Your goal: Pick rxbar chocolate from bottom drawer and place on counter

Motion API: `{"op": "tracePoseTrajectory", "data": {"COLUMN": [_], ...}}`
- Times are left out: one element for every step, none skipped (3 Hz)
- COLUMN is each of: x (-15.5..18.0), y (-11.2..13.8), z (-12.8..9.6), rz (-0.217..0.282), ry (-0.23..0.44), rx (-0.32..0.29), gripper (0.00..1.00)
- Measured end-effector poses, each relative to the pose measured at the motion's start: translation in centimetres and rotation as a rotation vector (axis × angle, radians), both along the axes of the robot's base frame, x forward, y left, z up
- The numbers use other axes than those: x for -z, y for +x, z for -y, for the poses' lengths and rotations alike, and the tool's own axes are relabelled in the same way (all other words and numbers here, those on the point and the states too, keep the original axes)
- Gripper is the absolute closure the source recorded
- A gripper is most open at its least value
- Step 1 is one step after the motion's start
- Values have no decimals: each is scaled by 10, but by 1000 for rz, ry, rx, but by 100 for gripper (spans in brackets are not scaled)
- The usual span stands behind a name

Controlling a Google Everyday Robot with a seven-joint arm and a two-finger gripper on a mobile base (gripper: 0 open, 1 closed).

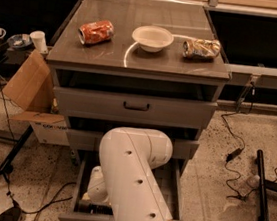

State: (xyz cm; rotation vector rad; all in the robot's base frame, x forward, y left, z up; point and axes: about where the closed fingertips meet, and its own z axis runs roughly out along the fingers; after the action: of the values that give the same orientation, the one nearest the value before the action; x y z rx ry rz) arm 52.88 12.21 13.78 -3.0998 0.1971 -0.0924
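Note:
The bottom drawer is pulled open below the two other grey drawers. My white arm reaches down into its left side. My gripper is low inside the drawer, at the front left. A small dark flat bar with pale lettering, the rxbar chocolate, lies on the drawer floor by the front wall, right under the gripper. I cannot tell whether the gripper touches it. The arm hides most of the drawer floor. The counter is the glossy cabinet top above.
On the counter lie an orange soda can on its side, a white bowl and a silvery-gold can. A cardboard box leans at the cabinet's left. Cables and a black stand leg lie on the floor at right.

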Motion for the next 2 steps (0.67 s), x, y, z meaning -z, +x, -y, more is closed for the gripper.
{"op": "tracePoseTrajectory", "data": {"x": [19,29], "y": [-6,-15], "z": [-1,6], "rz": [-25,-42], "ry": [-11,-14], "rx": [-6,9], "gripper": [0,0]}}
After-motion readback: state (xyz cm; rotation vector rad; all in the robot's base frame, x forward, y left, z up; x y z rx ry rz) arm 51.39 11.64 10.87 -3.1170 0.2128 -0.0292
